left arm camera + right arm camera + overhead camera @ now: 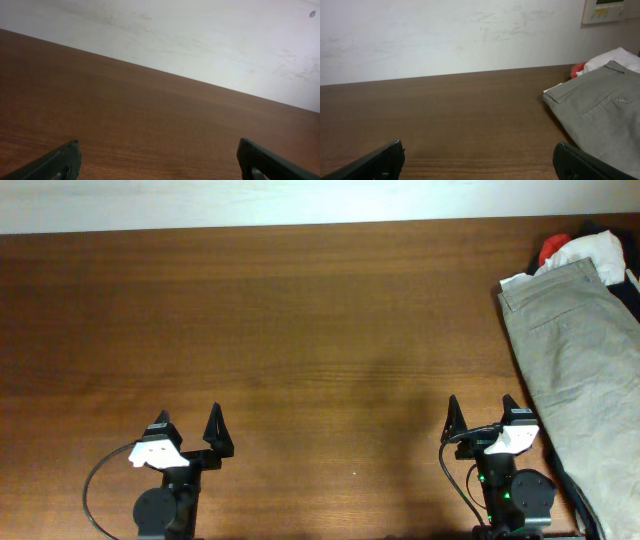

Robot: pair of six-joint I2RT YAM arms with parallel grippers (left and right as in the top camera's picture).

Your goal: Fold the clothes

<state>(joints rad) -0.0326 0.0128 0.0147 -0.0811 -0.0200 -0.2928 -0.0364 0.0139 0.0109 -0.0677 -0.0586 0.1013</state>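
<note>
We see our left tool (188,416) and right tool (481,406) both spread wide and holding nothing, at the near edge of the counter (300,320). The trousers (580,350) lie flat along the counter's right side, just beside the right tool, with a white and red heap (585,248) at their far end.

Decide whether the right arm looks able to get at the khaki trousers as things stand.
Probably yes: the khaki trousers lie just beside the right arm, only bare table between, and its jaws stand open.
</note>
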